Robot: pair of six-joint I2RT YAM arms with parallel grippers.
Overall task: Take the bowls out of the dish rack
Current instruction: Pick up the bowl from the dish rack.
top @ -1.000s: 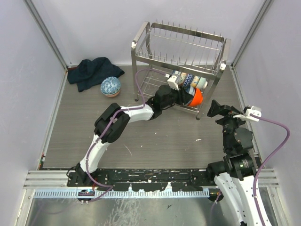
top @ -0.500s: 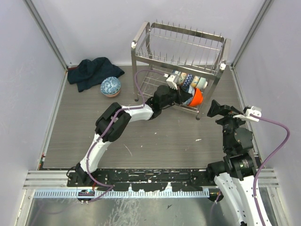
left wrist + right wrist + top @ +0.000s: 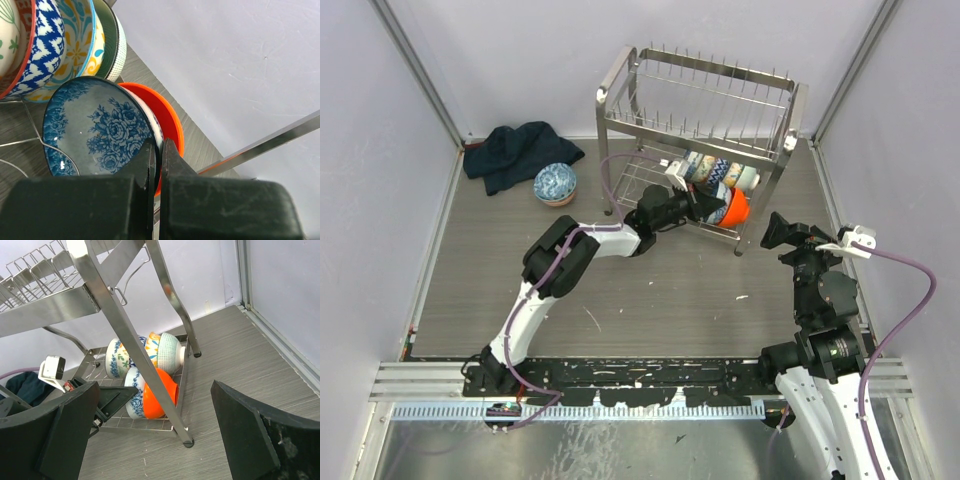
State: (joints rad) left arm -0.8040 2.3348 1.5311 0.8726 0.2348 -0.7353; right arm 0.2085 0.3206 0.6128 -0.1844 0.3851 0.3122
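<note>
The dish rack (image 3: 620, 80) stands at the back of the table, with several bowls on edge in its lower tier (image 3: 720, 172). My left gripper (image 3: 705, 207) reaches into that tier and is shut on the rim of a blue rose-patterned bowl (image 3: 95, 130), one jaw inside it and one between it and the orange bowl (image 3: 170, 120) behind. In the right wrist view the same pair shows as the blue floral bowl (image 3: 132, 397) against the orange bowl (image 3: 160, 390). My right gripper (image 3: 780, 232) hangs open to the right of the rack, holding nothing.
A blue patterned bowl (image 3: 555, 184) sits on the table left of the rack, beside a dark cloth (image 3: 515, 152). Zigzag, yellow-teal and green dotted bowls (image 3: 75, 45) stand just behind the gripped one. A slanted rack post (image 3: 125, 335) crosses in front of the bowls.
My left gripper's jaws have closed onto the blue rose bowl's rim and the wrist has drawn slightly left. The right arm has not moved.
</note>
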